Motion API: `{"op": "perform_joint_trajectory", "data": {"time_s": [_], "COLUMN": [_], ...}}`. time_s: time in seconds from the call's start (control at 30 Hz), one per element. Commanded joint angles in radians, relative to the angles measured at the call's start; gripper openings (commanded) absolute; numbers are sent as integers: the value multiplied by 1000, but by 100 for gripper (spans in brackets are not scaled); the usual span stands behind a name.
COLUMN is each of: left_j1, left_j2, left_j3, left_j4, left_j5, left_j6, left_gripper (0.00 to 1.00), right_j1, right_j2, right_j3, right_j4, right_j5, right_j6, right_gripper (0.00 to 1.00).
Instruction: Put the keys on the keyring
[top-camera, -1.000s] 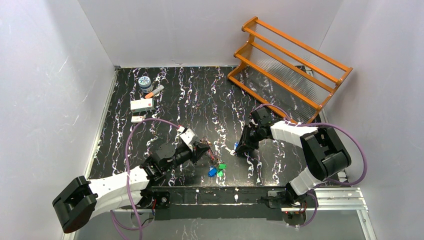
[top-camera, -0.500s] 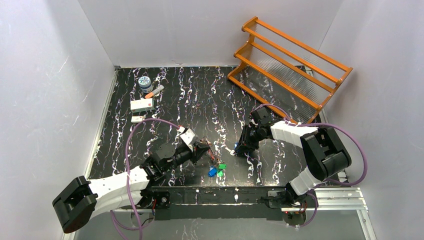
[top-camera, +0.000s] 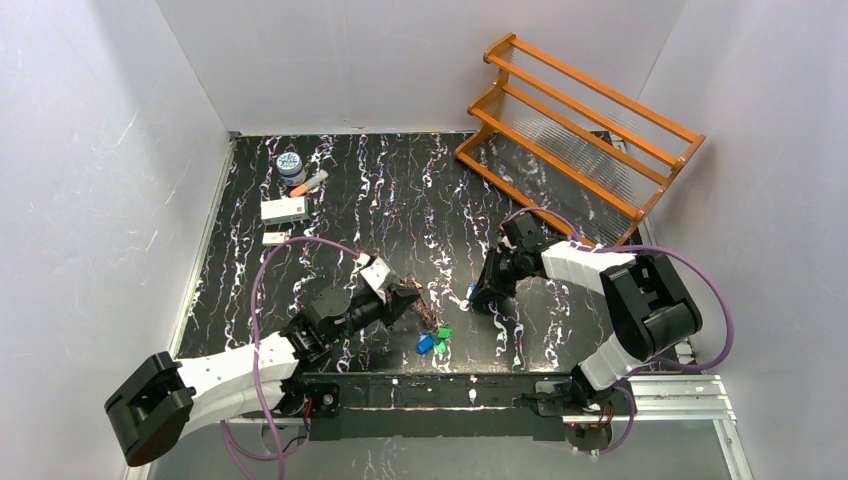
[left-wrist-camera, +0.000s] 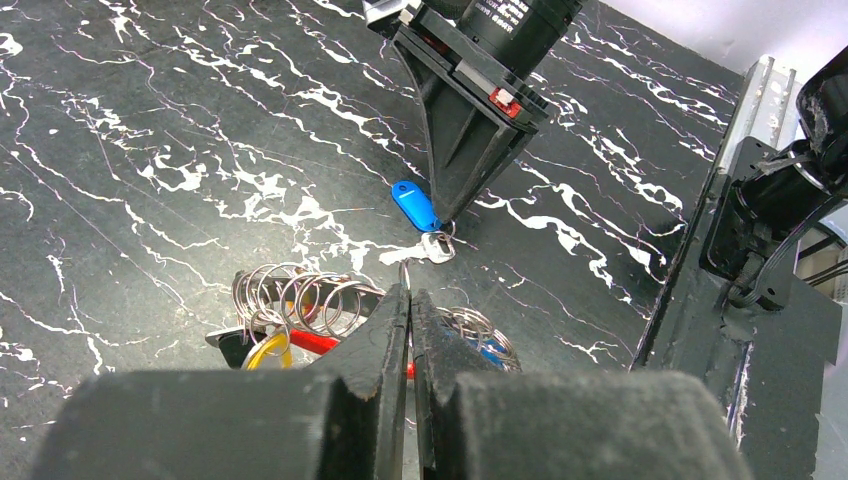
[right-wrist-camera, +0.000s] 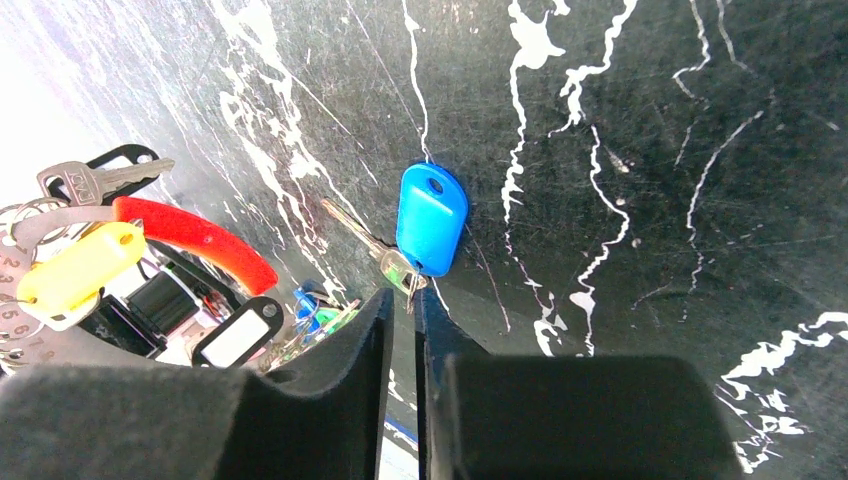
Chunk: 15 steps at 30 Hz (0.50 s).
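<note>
Left gripper (left-wrist-camera: 409, 295) pressed together, pinching keyring (left-wrist-camera: 300, 298) wire. Right gripper (right-wrist-camera: 403, 298) narrowed at blue-tagged key (right-wrist-camera: 390, 262) on black marbled desk (right-wrist-camera: 650, 150); grip unclear.

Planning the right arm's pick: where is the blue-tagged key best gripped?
At the small ring joining the key and its blue tag, from straight above. Both lie flat on the table, so probably only that joint offers thin fingers an edge.
</note>
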Motion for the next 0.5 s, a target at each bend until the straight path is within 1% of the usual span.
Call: {"op": "perform_joint_trajectory", "data": {"time_s": [0.0, 0.03, 0.17, 0.47], "left_j1": [-5, -4, -4, -4], "left_j2": [-16, -16, -17, -27], "left_j3": [19, 19, 20, 17], "left_j4": [45, 45, 45, 45], "left_j5": [2, 2, 3, 18], "left_j6": [14, 15, 17, 42], "left_gripper": [0, 0, 0, 0], "right_j1": [-6, -7, -7, -7], "right_j2": [7, 7, 14, 51], "right_j3": [-3, -6, -10, -11], "right_j4": [-2, -1, 5, 20], "right_j5": [-19, -19, -21, -33], "right_j6": [2, -1, -7, -20], "right_gripper": [25, 27, 27, 22]}}
